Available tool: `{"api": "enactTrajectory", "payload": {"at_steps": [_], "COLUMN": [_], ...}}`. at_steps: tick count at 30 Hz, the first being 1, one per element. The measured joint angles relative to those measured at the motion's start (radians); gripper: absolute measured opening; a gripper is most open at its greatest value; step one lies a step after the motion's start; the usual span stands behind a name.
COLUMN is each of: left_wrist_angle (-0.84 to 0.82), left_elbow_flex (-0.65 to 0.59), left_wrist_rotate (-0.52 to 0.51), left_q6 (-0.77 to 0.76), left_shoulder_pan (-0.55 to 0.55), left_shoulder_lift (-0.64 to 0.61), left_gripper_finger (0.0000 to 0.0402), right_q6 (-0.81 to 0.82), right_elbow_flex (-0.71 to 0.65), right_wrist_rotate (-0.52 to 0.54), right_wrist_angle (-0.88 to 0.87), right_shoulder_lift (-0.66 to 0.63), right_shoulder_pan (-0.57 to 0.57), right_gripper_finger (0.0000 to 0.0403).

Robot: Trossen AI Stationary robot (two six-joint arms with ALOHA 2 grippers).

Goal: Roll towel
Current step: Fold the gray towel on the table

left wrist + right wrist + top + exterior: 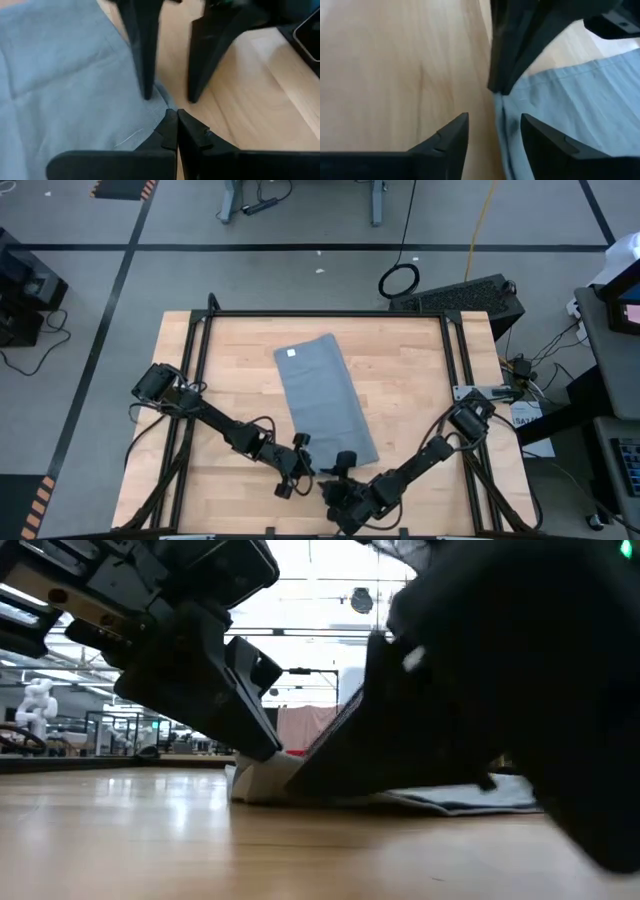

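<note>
Fingers: left gripper is being held pinched shut at the towel's near corner, grip on cloth unclear; right gripper is being closed, holding nothing.
Towel: is being left flat, mid-table, unrolled.
Risk: corner is likely being missed or dragged; grippers are being crowded, collision possible.

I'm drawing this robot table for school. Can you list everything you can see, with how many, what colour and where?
towel: one, grey-blue, lying flat on the middle of the table, its near end by both grippers
small label: one, white, on the towel's far corner
table: one, light wood top with a black frame
cable coil: one, black, on the grey floor beyond the table
left gripper: one, black, shut, at the towel's near corner
right gripper: one, black, open, its fingers either side of the towel's near edge
</note>
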Motion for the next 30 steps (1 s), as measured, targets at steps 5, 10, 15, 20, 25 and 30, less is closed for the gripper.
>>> {"api": "enactTrajectory", "payload": {"at_steps": [5,10,15,20,25,30], "left_wrist_angle": [0.006,0.018,0.019,0.032,0.017,-0.103], "left_elbow_flex": [0.0,0.0,0.0,0.0,0.0,0.003], "left_wrist_rotate": [0.0,0.0,0.001,-0.007,-0.019,-0.095], "left_q6": [0.019,0.02,0.02,0.003,-0.022,-0.167], "left_shoulder_pan": [-0.001,-0.001,-0.001,-0.002,-0.03,-0.078], "left_shoulder_lift": [0.0,0.0,-0.002,-0.002,-0.002,-0.015], "left_gripper_finger": [0.0003,0.0003,0.0003,0.0017,0.0076,0.0168], "right_q6": [-0.019,-0.063,-0.1,-0.094,-0.055,-0.038], "right_elbow_flex": [0.0,0.0,0.0,0.0,0.0,0.0], "right_wrist_rotate": [0.015,0.015,0.008,-0.046,-0.054,-0.059], "right_wrist_angle": [0.0,0.028,0.074,0.077,0.078,0.075], "right_shoulder_lift": [0.013,0.013,0.013,0.013,0.013,0.013], "right_shoulder_pan": [-0.01,-0.028,-0.04,-0.047,-0.047,-0.043], "right_gripper_finger": [0.0125,0.0089,0.0072,0.0019,0.0009,0.0003]}}
